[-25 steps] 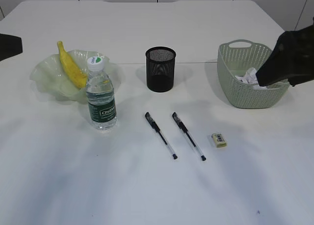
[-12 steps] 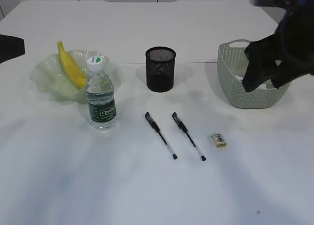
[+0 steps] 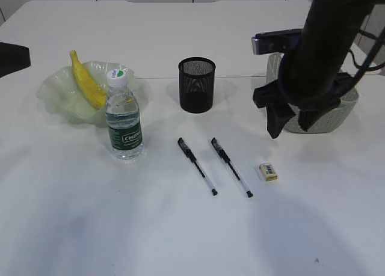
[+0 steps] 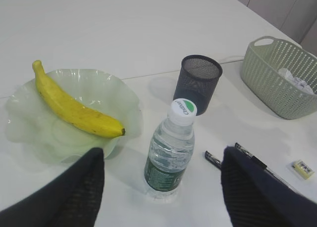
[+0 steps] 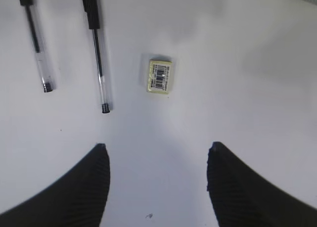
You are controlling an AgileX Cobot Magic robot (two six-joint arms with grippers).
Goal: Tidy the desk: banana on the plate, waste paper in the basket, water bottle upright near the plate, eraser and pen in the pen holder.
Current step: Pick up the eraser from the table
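We see the eraser [image 5: 160, 76] lying flat on the white table [image 3: 180, 240], barcode label up, ahead of the right gripper [image 5: 157, 180] and roughly in line with the gap between its two dark fingers [image 5: 81, 185]; nothing touches it. Those jaws stand spread and empty, and in the exterior view the right gripper [image 3: 290, 116] hangs above the table just in front of the basket [image 3: 278, 71], up and to the right of the eraser [image 3: 268, 171].

Just left of the eraser lie two pens side by side, the nearer pen [image 3: 231, 167] and the farther pen [image 3: 197, 166], both slanting with their caps toward the back of the table. In the right wrist view the nearer pen [image 5: 96, 54] lies between the eraser and the farther pen [image 5: 34, 41].

Behind the pens stands the black mesh pen holder [image 3: 197, 85], upright and apart from them. The water bottle [image 3: 124, 116] stands upright just in front of the pale green plate [image 3: 57, 92], on which the banana [image 3: 87, 82] lies. Crumpled waste paper [image 4: 296, 79] lies inside the basket [image 4: 270, 73].

From the left wrist view the left gripper [image 4: 161, 187] has its jaws spread wide and holds nothing, with the bottle [image 4: 171, 155] in the gap ahead of it.
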